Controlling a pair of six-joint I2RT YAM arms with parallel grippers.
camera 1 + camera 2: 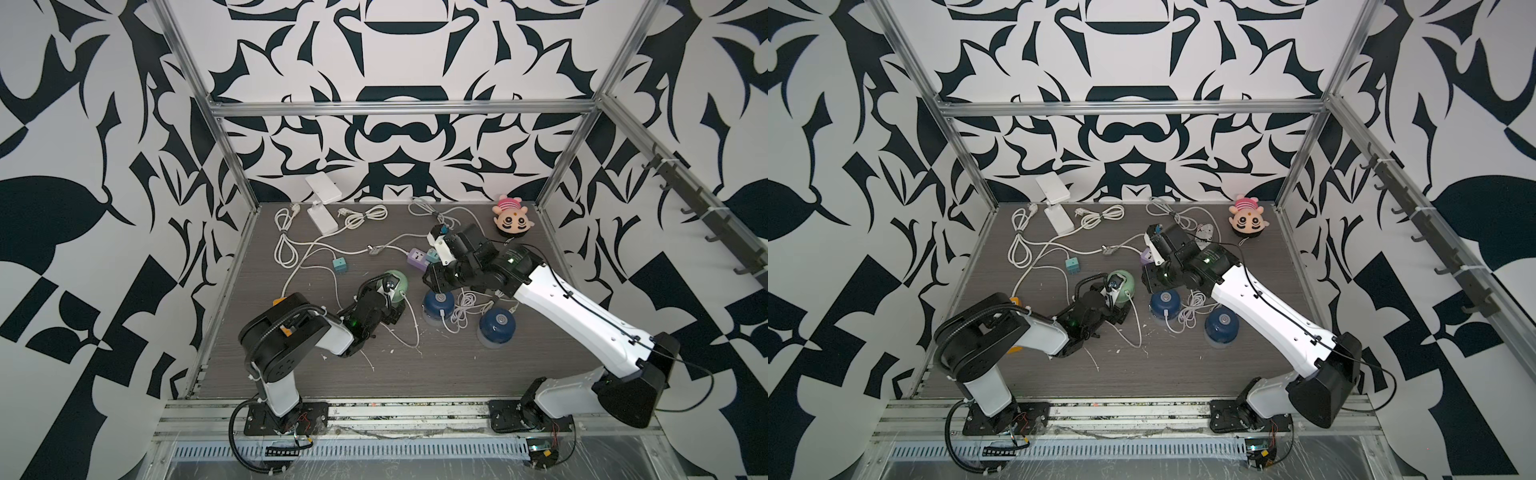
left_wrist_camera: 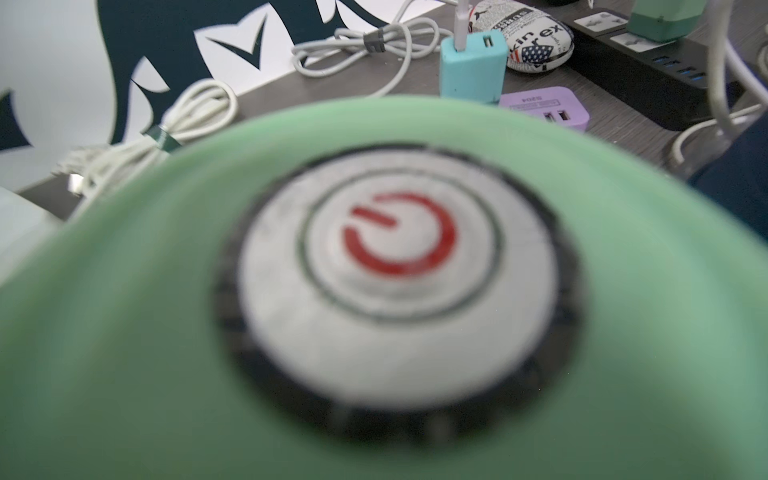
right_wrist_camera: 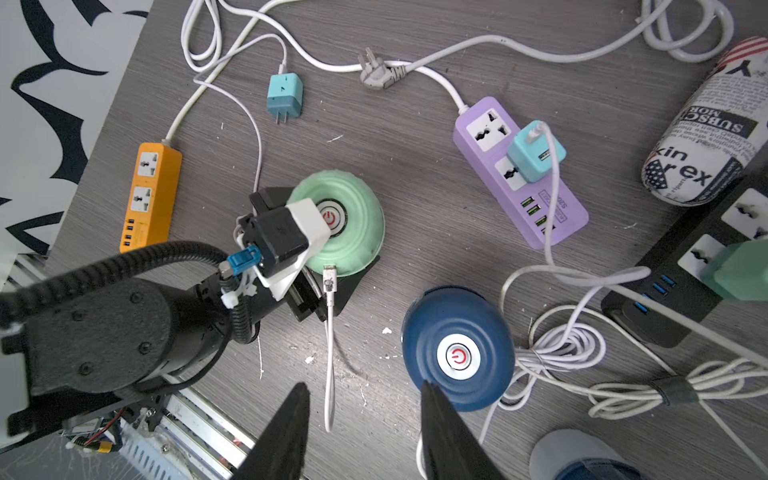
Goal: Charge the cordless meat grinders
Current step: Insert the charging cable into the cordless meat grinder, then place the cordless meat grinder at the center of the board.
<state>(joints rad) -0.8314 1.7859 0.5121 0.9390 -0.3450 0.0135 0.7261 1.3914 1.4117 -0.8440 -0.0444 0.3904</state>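
Steadying the mint-green domed grinder (image 3: 357, 216) for its white charging cable (image 3: 329, 332).
Left gripper (image 3: 320, 249) clasps that dome near the purple power strip (image 3: 498, 174), on the strip's left-arm side; right gripper (image 3: 365, 388) hangs parted, empty, over the cable. Better, I judge, to pinch just behind the connector (image 3: 328, 276), whose seating I cannot tell, and push level. A red power symbol marks the grey round button (image 2: 395, 270); the newsprint fabric pouch (image 3: 702, 137) reads "SUBSC", "MOR", "kin", "rex".

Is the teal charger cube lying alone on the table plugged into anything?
Unplugged. The teal charger cube lies flat on the table, its two metal prongs bare and in no socket.
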